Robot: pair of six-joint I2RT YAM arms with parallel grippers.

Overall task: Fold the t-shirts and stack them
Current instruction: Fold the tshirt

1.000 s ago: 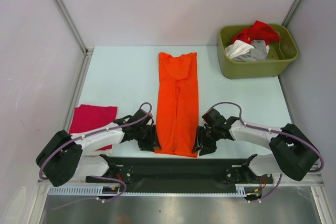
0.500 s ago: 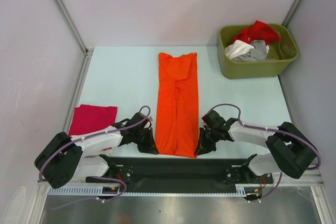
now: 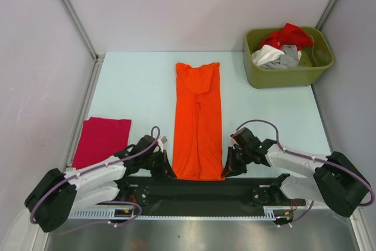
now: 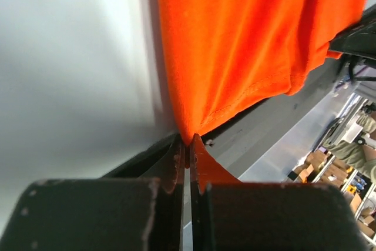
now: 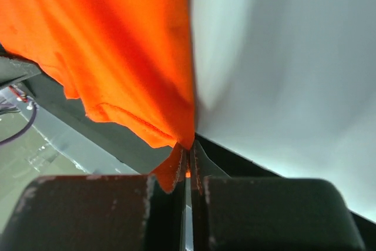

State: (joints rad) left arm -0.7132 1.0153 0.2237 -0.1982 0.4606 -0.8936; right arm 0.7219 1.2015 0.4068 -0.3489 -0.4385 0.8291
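While both arms stretched low and inward, the left gripper [image 3: 169, 173] and right gripper [image 3: 227, 171] were pinched tight on the near corners of the orange tee [image 3: 198, 116], which lay flat along the middle of the table [image 3: 135, 86].

A pale tabletop [image 3: 141, 86] is seen, bounded by walls. An orange tee [image 3: 198, 121], folded into a long strip, is laid down the middle from near the far edge to the near edge. A folded magenta tee [image 3: 103, 141] is placed at the near left corner. A green bin [image 3: 288, 76] is set in the far right corner.
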